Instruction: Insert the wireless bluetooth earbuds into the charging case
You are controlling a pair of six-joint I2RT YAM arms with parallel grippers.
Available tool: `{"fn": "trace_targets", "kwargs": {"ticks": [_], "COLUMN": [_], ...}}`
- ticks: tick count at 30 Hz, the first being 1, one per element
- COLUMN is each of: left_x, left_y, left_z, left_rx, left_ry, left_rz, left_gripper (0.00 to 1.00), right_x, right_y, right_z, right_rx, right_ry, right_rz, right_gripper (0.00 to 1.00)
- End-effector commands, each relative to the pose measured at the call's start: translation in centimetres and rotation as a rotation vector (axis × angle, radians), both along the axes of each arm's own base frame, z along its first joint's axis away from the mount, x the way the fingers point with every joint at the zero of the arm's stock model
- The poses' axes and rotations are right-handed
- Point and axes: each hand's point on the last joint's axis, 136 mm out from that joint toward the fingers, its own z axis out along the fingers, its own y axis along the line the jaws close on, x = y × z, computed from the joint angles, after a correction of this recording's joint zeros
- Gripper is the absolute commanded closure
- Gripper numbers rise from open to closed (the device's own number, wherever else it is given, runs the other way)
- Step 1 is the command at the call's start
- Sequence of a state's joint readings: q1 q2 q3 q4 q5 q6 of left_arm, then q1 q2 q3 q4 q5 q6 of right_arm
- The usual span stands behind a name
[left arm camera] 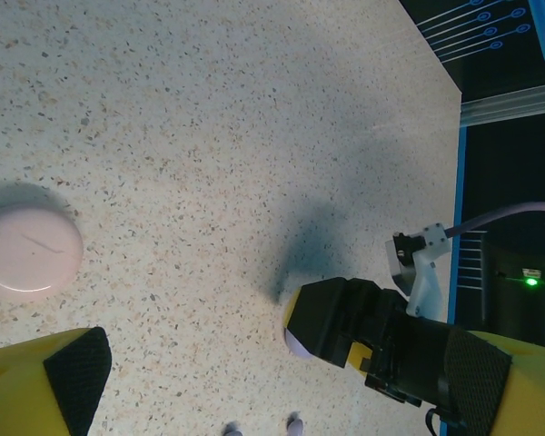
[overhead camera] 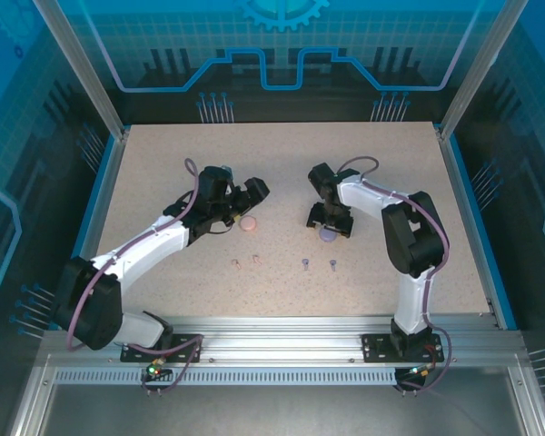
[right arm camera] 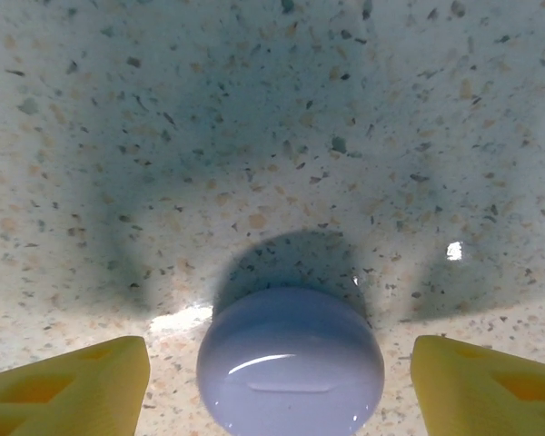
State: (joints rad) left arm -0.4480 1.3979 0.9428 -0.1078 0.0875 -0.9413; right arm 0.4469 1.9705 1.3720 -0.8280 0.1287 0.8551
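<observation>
Your right gripper (overhead camera: 330,227) straddles the purple case (right arm camera: 291,363) at bottom centre, jaws closing. Your left gripper (left arm camera: 200,363) gapes wide, pink case (left arm camera: 29,250) at mid-left.

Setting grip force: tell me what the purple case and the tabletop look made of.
Purple case: probably smooth, glossy plastic; curved light streaks shine on its lid. Tabletop: speckled stone-look surface, perhaps laminate or composite, fairly matte, with dark and tan flecks.

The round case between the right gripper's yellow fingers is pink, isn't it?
No, the round case between the right gripper's yellow fingers is pale purple, not pink. The right wrist view shows it.
</observation>
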Motion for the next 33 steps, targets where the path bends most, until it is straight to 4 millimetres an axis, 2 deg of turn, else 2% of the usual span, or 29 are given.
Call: {"fn": "trace_targets", "kwargs": {"ticks": [1, 20, 27, 33], "left_x": [0.3, 0.3, 0.1, 0.1], "left_y": [-1.1, -2.2, -2.6, -3.9], "left_z": [1.1, 0.9, 0.8, 1.7], "left_rx": [-0.029, -0.016, -0.012, -0.002], "left_ry": [-0.01, -0.011, -0.009, -0.099], "left_rz": [-0.033, -0.062, -0.071, -0.112], "left_gripper": [0.01, 0.01, 0.01, 0.01], "right_x": [-0.6, -0.4, -0.1, -0.1], "right_y": [0.1, -0.5, -0.3, 0.1], "right_z": [-1.1, -1.6, -1.2, -0.6], "right_rx": [-0.003, 0.025, 0.033, 0.061], "right_ry": [0.027, 0.018, 0.009, -0.005], "right_rz": [0.004, -0.009, -0.004, 0.0], "right_gripper": [0.29, 0.38, 0.39, 0.49]}}
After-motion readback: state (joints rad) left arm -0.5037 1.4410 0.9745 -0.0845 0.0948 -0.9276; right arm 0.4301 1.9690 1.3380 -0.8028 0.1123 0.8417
